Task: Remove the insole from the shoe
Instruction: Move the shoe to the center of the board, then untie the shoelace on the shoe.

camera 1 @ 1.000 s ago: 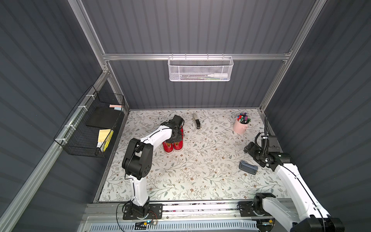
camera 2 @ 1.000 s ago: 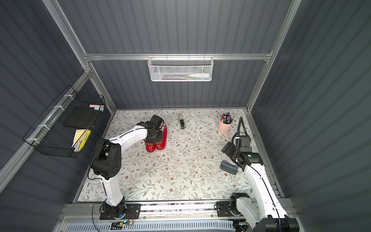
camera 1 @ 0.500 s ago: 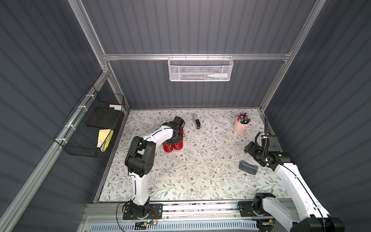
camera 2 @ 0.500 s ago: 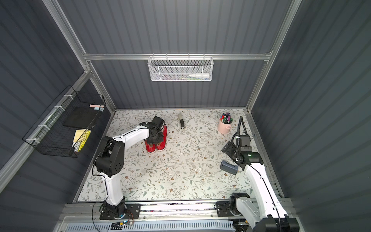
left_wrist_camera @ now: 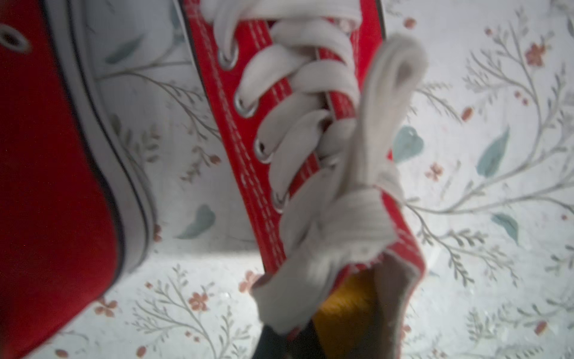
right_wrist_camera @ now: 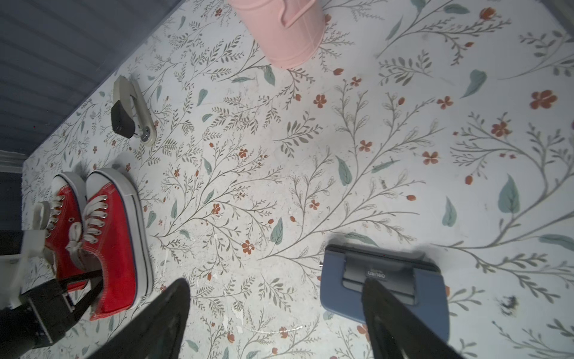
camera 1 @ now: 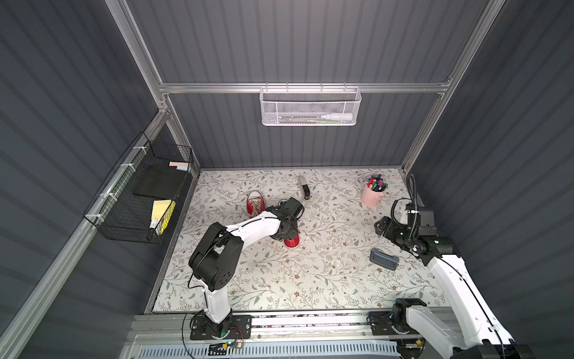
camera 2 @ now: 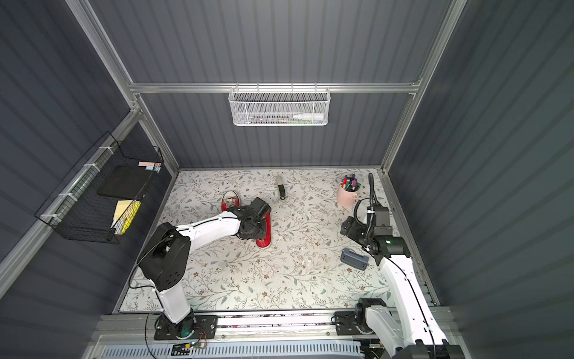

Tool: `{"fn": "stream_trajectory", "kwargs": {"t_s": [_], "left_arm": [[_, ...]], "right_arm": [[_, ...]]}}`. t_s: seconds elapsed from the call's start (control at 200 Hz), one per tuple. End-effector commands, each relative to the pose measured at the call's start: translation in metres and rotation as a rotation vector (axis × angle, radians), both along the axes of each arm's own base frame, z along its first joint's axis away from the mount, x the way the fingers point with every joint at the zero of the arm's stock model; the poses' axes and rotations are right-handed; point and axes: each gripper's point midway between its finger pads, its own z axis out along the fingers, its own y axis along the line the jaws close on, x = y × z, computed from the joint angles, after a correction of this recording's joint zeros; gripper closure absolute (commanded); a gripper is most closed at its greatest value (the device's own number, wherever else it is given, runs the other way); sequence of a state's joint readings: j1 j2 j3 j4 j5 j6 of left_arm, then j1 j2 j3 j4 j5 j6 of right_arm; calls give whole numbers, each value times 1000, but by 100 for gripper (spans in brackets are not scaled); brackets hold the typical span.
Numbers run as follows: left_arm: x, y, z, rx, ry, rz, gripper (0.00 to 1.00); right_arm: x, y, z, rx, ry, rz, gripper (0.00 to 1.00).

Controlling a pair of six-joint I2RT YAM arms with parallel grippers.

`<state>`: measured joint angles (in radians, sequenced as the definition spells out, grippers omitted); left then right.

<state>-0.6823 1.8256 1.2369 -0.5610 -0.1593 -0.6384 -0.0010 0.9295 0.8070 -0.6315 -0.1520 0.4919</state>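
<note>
Insole [left_wrist_camera: 344, 310], yellow, sits inside the red sneaker [left_wrist_camera: 236, 149] on the worktop [left_wrist_camera: 466, 217]; my left gripper [left_wrist_camera: 289, 345] is pinched shut at its heel, grip unconfirmed, so pulling may lift the unheld sneaker.

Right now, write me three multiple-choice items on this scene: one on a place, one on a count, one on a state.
1. Where does the pink cup stand? A far right corner; B in the wire basket; C between the shoes.
2. How many red shoes are there? A one; B two; C three.
3. How is the right gripper? A shut on a marker; B open; C shut on a shoe.
Answers: 1 A, both top views show it there; 2 B, the right wrist view shows a pair; 3 B, its fingers stand wide apart, holding nothing.
</note>
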Motion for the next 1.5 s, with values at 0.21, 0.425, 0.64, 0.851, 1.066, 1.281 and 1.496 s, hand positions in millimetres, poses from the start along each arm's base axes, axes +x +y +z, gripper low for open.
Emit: {"fn": "stream_trajectory", "kwargs": {"t_s": [0.21,0.425,0.64,0.851,1.066,1.281,1.496], "left_arm": [[-59,-69,-10,-64,29,-100,98],[-72,-79,-9,-60,18,-120,64],[-62,-67,45,-65,-152,-74,49],[-71,-39,101,-143,-297,42,45],[-61,-31,97,-243,-280,45,36],[-52,-56,87,-429,-195,-99,33],[-50,-71,66,-369,-115,-288,35]], "right_arm": [[-2,27,16,45,-73,177,9],[-5,40,12,66,-73,240,9],[-2,59,10,14,-78,364,14],[8,101,22,-66,-144,580,21],[3,148,17,-134,-209,893,27],[8,166,7,-111,-163,985,29],[16,166,-13,94,75,699,33]]}}
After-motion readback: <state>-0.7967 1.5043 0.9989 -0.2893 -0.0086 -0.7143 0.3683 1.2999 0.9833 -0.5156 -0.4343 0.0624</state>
